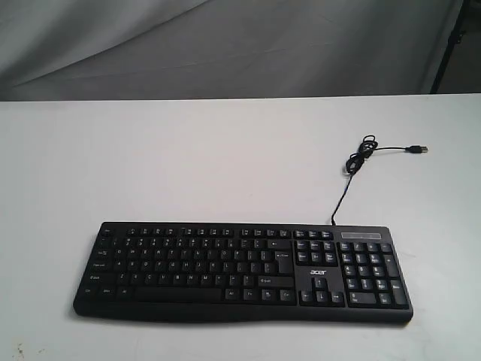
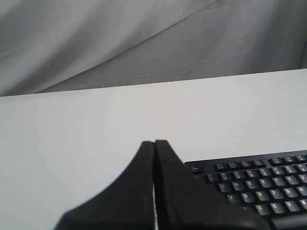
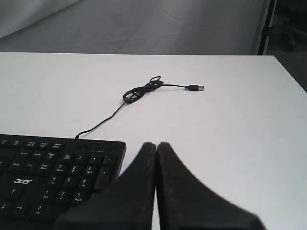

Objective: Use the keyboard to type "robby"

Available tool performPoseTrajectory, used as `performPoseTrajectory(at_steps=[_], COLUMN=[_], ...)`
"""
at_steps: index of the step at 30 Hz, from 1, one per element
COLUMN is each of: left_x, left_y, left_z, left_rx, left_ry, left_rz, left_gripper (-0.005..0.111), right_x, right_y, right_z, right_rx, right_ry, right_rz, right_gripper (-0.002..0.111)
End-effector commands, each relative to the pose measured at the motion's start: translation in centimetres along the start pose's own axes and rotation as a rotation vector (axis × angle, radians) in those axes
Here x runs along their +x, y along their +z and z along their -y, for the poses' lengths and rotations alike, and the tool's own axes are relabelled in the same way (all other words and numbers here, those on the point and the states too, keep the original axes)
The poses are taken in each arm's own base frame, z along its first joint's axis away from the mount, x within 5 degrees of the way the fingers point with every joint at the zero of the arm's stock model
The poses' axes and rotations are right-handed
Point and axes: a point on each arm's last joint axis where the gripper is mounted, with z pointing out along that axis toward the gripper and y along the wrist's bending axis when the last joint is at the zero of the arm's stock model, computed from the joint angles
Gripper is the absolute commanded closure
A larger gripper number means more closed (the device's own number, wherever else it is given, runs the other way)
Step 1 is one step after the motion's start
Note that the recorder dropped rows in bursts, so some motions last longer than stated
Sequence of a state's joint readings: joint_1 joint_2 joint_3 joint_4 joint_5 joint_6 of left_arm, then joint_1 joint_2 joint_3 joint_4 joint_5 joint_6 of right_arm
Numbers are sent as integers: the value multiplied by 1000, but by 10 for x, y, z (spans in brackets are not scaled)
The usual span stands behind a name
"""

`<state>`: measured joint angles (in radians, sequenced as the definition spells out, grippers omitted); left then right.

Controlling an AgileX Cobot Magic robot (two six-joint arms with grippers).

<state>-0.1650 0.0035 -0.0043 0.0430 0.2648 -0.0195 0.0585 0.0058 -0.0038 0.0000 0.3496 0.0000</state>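
The black keyboard with white legends lies near the front edge of the white table, number pad and acer logo on its right. Its thin black cable runs back to a small coil and a loose USB plug. Neither arm shows in the exterior view. In the left wrist view my left gripper is shut with nothing in it, off the keyboard's Esc corner. In the right wrist view my right gripper is shut and empty, just past the number-pad end of the keyboard.
The white table stretches behind and to both sides of the keyboard. A grey cloth backdrop hangs behind the table. The cable coil and plug lie on the table beyond the number pad.
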Motion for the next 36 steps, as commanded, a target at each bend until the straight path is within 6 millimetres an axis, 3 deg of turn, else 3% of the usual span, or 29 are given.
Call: performPoseTrajectory(at_steps=[1, 5, 12, 20, 28, 31, 34, 36], left_x=[1, 1, 1, 1, 1, 1, 1, 1], left_y=[0, 0, 0, 0, 0, 0, 0, 0], left_z=[0, 0, 0, 0, 0, 0, 0, 0], left_rx=[5, 5, 5, 5, 5, 5, 5, 5], left_ry=[3, 3, 3, 3, 3, 3, 3, 3], left_rz=[5, 5, 5, 5, 5, 5, 5, 5], left_gripper=[107, 107, 107, 107, 107, 107, 107, 107], right_x=[1, -4, -30, -35, -69, -78, -81, -84], right_y=[0, 0, -5, -8, -33, -46, -52, -55], right_z=[0, 1, 0, 0, -2, -2, -3, -5], right_rx=[1, 13, 7, 7, -9, -97, -364, -401], right_ry=[-5, -44, -46, -52, -34, 114, 519, 527], right_rz=[2, 53, 346, 410, 883, 1049, 1085, 1092], right_gripper=[108, 108, 108, 108, 108, 108, 108, 108])
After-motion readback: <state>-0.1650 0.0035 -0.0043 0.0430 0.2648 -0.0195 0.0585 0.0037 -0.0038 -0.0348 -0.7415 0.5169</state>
